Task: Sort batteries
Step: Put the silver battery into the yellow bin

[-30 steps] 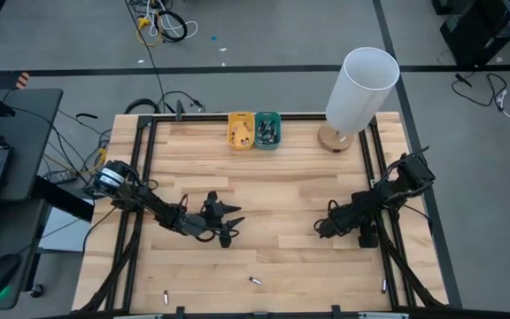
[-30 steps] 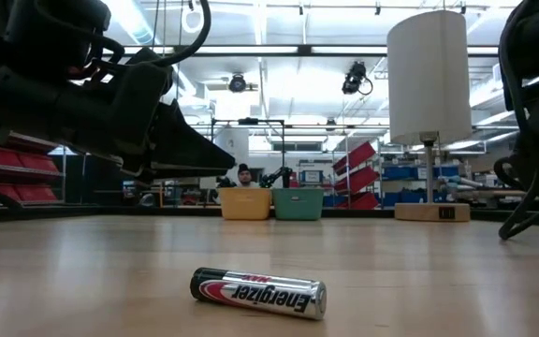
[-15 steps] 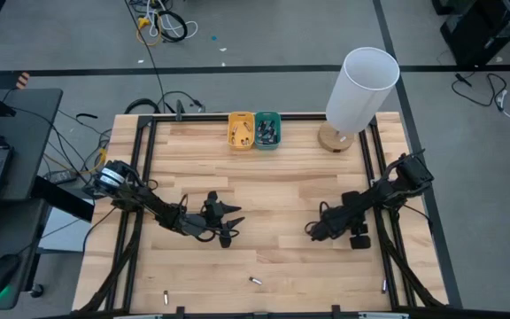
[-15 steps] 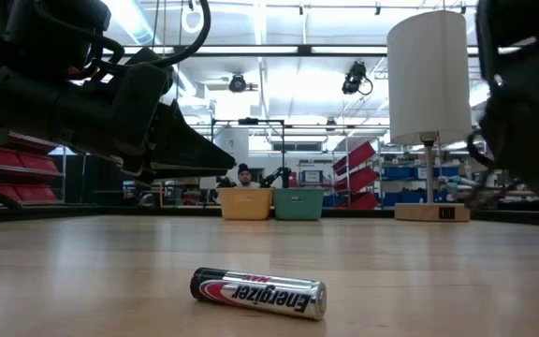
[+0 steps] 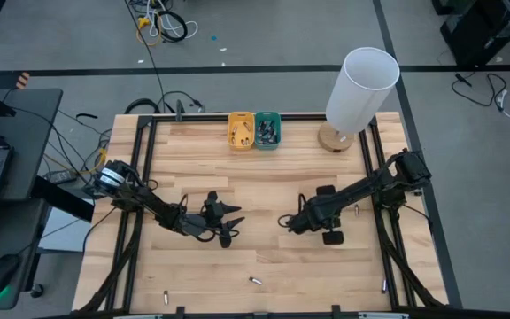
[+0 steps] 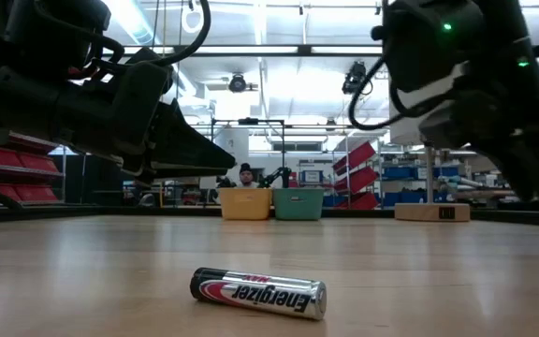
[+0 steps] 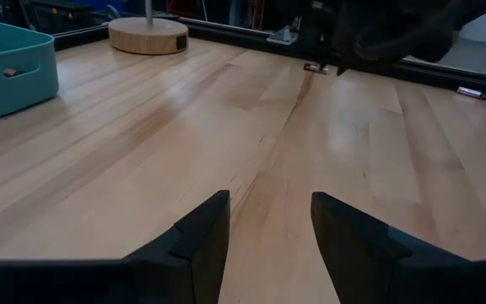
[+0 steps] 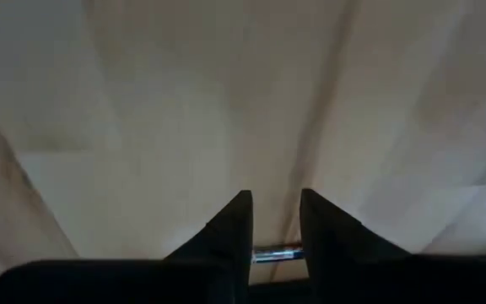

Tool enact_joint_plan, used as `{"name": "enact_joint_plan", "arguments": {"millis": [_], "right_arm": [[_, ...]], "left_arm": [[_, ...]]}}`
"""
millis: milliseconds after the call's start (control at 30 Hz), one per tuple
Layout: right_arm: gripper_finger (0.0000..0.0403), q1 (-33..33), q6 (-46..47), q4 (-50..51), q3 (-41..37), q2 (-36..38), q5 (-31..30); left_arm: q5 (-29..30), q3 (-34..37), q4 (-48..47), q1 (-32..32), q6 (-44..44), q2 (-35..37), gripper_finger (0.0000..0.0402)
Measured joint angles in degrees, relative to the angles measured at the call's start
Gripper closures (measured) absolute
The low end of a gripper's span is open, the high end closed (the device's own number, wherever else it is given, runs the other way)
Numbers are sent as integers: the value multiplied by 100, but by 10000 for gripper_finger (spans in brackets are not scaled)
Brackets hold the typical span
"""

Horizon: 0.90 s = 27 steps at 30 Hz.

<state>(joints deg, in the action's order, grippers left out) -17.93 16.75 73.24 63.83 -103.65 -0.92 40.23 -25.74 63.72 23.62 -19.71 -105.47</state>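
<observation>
Loose batteries lie on their sides on the wood: one near the near edge (image 5: 255, 281), large in the low view (image 6: 258, 293), one at the near left (image 5: 166, 297), one at the near right (image 5: 383, 285). More batteries sit in the yellow tray (image 5: 241, 130) and teal tray (image 5: 267, 130) at the far edge. My left gripper (image 5: 230, 221) hovers open left of centre, its fingers apart in its wrist view (image 7: 268, 228). My right gripper (image 5: 333, 215) is near the table's middle, fingers part open (image 8: 275, 224) with nothing held between them. My right gripper is empty; a small silvery battery (image 8: 277, 252) shows past its two fingers. The battery lies on the table, seen across the gap from one finger (image 8: 241, 232) to the other. The fingers point down at the bare wood, with the battery lying on it.
A white lamp (image 5: 361, 84) on a round wooden base (image 7: 148, 34) stands at the far right corner. Another battery (image 7: 315, 67) lies under the right arm. Black rails frame the table. A person (image 6: 243, 174) shows far behind the trays. Bare wood lies between the two grippers.
My right arm has swung from near the table's right edge toward the middle, its gripper travelling left, and it now fills the low view's upper right in front of the lamp. The loose batteries have not moved.
</observation>
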Motion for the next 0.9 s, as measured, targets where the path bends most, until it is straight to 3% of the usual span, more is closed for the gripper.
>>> {"name": "enact_joint_plan", "arguments": {"millis": [267, 433, 667, 900], "right_arm": [[293, 436, 1777, 713, -52, 252, -363], [258, 508, 2639, 630, -791, 776, -122], [216, 742, 3300, -737, -2297, 1529, 814], [198, 1088, 3322, -1607, -2883, 1997, 1081]], "left_arm": [[-279, 0, -11, 0, -31, 2, 218], [-300, 0, -46, 34, -33, 2, 218], [-306, 0, -183, 76, 2, 2, 218], [-306, 0, -183, -8, 134, 2, 218]]}}
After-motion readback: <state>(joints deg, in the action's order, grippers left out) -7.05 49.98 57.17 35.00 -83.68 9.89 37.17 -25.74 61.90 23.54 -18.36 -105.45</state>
